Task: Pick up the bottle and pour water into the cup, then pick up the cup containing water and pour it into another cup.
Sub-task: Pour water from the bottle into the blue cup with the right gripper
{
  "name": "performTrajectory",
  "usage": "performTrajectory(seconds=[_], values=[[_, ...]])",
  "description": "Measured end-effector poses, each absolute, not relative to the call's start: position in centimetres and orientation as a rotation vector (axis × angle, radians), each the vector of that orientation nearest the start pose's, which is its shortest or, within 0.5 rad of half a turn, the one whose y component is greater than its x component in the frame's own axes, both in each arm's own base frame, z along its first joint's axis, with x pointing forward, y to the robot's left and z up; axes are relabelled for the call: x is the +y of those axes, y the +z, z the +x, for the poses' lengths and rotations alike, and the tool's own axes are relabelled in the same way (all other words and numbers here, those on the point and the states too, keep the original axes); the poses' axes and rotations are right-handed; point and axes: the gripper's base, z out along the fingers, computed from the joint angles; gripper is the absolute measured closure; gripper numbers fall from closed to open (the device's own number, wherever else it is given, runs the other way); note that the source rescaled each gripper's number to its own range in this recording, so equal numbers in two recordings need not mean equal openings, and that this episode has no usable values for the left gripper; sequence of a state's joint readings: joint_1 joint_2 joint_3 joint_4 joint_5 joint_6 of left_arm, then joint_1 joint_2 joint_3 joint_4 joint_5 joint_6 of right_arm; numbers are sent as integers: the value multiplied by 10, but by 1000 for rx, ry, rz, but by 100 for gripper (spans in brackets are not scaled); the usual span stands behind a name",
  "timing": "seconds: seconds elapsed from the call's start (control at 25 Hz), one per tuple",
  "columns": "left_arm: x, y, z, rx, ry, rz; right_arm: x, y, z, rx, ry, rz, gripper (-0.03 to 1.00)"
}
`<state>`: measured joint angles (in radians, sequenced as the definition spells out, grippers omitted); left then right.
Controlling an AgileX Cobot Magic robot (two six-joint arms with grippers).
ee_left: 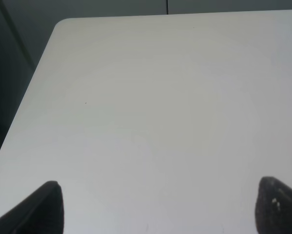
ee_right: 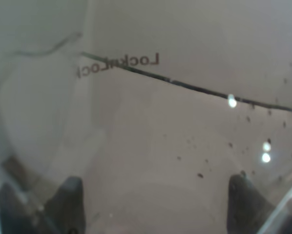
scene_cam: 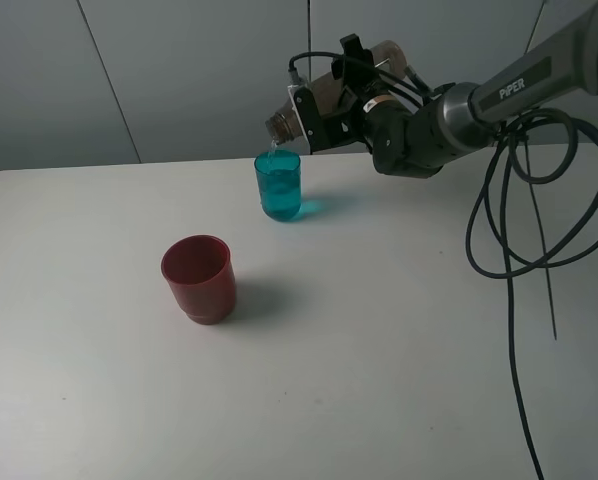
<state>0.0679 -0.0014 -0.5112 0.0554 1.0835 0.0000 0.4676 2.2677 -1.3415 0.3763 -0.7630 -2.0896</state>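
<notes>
The cup (scene_cam: 278, 186) stands upright on the white surface (scene_cam: 379, 350), teal and see-through. Just above the cup's rim, the bottle (scene_cam: 282, 125) lies tipped almost level, its open neck pointing down at the cup's mouth. A thin thread of water runs from the neck into the cup. The right tool (scene_cam: 341, 95) is clamped around the bottle's body, up and to the right of the cup in the high view. In the right wrist view the tinted bottle (ee_right: 160, 122) fills the frame between the dark fingers (ee_right: 70, 200). Another cup (scene_cam: 198, 278), dark red and squat, stands upright in front of the cup and to its left, well apart from it. The left tool (ee_left: 158, 207) hangs over bare surface (ee_left: 151, 97), its fingers (ee_left: 48, 204) spread wide and holding nothing.
</notes>
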Motion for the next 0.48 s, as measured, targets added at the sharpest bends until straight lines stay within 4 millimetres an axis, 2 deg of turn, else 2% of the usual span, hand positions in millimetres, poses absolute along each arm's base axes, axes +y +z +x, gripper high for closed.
performTrajectory(seconds=[0.48], values=[[4,279,-8,2054,108,-74,196,133,443,843,-1209,-1627,95]])
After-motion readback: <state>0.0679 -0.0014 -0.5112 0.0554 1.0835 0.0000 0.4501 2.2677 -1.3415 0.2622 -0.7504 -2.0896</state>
